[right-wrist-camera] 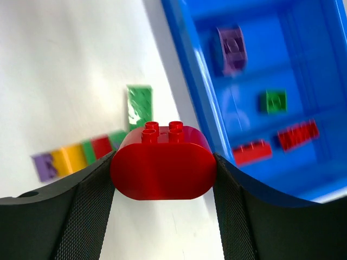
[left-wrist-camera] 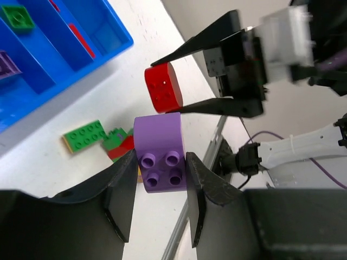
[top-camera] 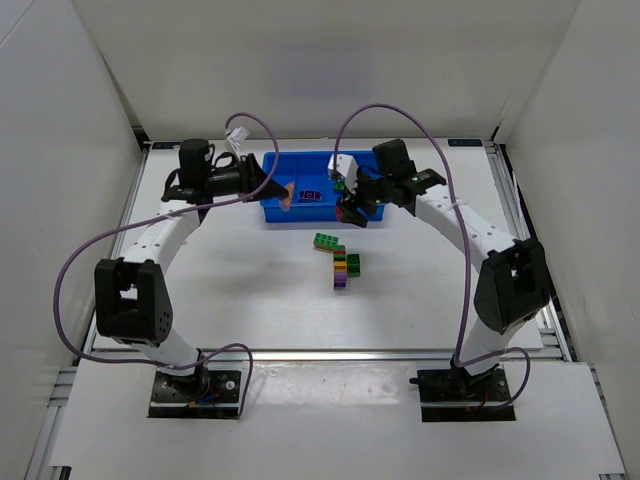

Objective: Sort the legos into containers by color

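Red lego [right-wrist-camera: 162, 162] sits pinched in right claw [right-wrist-camera: 162, 170], purple lego [left-wrist-camera: 158, 135] in left claw [left-wrist-camera: 160, 162].

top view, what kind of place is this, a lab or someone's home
Probably a robotics lab cell, not a home: white table boxed in by plain white panels, left arm and right arm bolted at its near edge, purple cables, toy bricks beside a blue tray.

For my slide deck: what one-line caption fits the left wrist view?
Left gripper holds a purple brick; facing it, the right gripper holds a red brick beside the blue tray.
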`<control>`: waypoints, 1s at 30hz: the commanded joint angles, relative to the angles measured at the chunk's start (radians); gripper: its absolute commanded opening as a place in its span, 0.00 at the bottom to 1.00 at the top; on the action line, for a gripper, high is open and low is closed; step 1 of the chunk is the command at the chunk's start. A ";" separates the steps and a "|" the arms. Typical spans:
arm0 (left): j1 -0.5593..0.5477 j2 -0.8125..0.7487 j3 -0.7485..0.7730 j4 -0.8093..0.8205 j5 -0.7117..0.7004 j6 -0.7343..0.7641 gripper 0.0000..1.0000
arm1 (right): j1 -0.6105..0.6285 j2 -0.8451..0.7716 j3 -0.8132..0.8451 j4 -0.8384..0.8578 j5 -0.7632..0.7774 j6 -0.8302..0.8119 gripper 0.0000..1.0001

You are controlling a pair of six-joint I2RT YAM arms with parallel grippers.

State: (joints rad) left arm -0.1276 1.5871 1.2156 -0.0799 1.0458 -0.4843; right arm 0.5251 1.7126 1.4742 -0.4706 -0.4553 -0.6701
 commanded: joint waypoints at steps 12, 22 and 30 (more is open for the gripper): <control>0.036 -0.081 0.079 -0.103 -0.064 0.179 0.26 | -0.200 0.293 0.265 0.035 0.155 0.066 0.13; -0.001 0.017 0.205 -0.215 -0.173 0.326 0.27 | -0.209 0.466 0.396 0.039 0.239 0.063 0.60; -0.030 0.259 0.399 -0.228 -0.250 0.362 0.27 | -0.208 0.354 0.356 0.066 0.235 0.115 0.91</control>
State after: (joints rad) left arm -0.1482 1.7763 1.5471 -0.2867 0.8417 -0.1566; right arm 0.3210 2.1723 1.8229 -0.4355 -0.2218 -0.5888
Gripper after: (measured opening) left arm 0.476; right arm 0.899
